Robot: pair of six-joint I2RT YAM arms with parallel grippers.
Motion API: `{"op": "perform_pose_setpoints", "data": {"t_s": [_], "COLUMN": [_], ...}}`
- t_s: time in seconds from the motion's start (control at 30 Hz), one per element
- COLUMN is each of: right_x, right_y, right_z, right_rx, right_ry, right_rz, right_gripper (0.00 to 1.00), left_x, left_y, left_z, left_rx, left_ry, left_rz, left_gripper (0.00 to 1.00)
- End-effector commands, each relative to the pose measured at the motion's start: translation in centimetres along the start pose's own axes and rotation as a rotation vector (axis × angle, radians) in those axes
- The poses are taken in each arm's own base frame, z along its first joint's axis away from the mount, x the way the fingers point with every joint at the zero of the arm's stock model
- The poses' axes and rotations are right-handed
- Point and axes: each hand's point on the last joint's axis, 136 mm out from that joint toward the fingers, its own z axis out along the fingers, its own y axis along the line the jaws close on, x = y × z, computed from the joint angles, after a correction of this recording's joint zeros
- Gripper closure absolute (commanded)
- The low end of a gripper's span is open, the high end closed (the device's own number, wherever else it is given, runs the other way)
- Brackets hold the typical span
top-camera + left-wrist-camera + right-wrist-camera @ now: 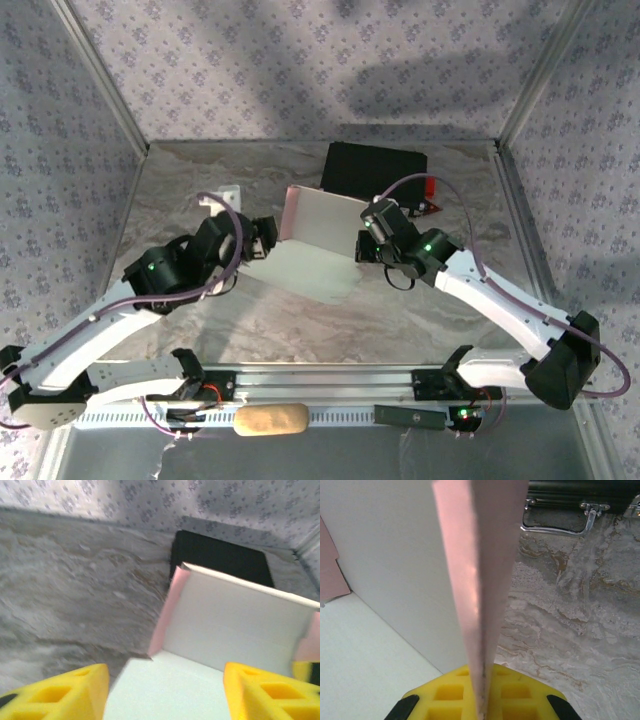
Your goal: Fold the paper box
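The paper box lies half folded in the middle of the table, pale reverse face up. One panel stands upright with a pink side flap at its left end, and a flat panel lies in front. My left gripper is at the box's left edge, its yellow fingers wide apart over the flat panel: open and holding nothing. My right gripper is shut on the edge of a pink flap at the box's right end, which stands on edge.
A black hard case with a metal handle lies just behind the box. A red item sits beside the case. Patterned walls and metal posts enclose the table.
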Motion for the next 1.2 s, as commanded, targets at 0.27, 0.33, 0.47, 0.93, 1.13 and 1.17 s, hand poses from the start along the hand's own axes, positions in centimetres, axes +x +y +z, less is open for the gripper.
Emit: {"op": "perform_pose_setpoints", "data": {"t_s": [0.27,0.33,0.47,0.93,1.13,1.17], "right_x": [-0.4,-0.6,-0.1,0.7,1.7,1.9], "right_y": [-2.2,-2.1,-2.3,-2.1,-1.6,-1.4], "right_z": [0.0,0.2,0.7,1.5,2.1,2.2], "right_rx": [0.058,0.045,0.043,0.026,0.024,0.022], "right_ry": [-0.076,-0.099,-0.094,-0.065,-0.026,-0.017], "right_rz": [0.118,0.149,0.182,0.264,0.275,0.272], "right_gripper": [1.00,1.00,1.00,1.00,1.00,1.00], "left_x": [6.6,7.4,8.2,11.3,11.3,11.2], "left_y": [0.1,-0.2,-1.4,-3.0,-2.5,-2.3], "left_z": [0.0,0.5,1.1,4.0,4.7,4.7], "left_rx": [-0.039,-0.048,-0.056,-0.097,-0.126,-0.142], "left_ry": [0.142,0.144,0.161,0.182,0.136,0.129], "left_rz": [-0.357,-0.416,-0.470,-0.542,-0.530,-0.518], "left_gripper": [0.41,0.39,0.33,0.42,0.75,0.82]}}
